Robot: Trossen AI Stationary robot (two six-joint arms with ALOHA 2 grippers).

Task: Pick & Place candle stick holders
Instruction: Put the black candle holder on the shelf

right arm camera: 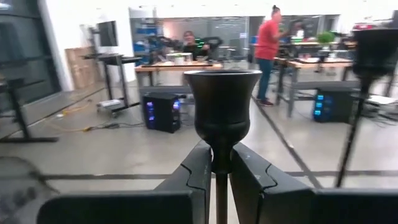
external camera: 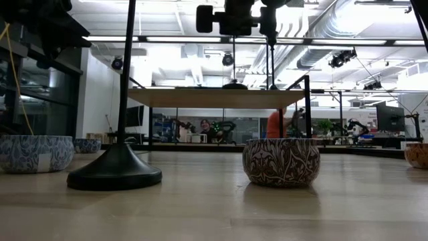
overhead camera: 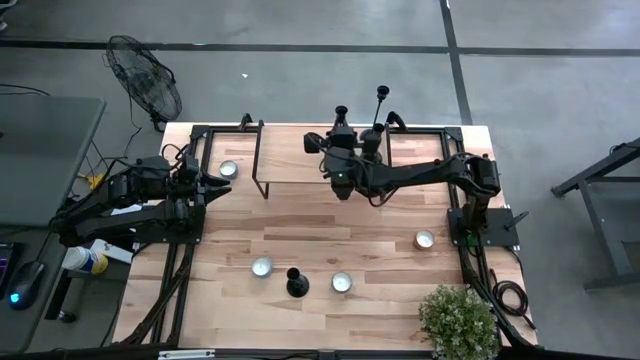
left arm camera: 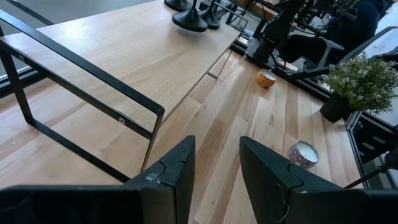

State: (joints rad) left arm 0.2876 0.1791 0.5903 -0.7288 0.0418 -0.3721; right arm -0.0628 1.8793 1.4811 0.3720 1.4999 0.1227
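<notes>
Between the right gripper's [right arm camera: 221,165] fingers stands a candlestick holder [right arm camera: 222,112].

Four views, one table [overhead camera: 330,240].
Straight down from overhead; level across at tabletop height; close past each wrist, only the left one showing the raised shelf [overhead camera: 300,150].

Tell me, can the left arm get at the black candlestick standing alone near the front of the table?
Probably yes. The left gripper is open and empty, and only bare table lies between it and the candlestick; the small candle bowls beside it leave little room.
</notes>
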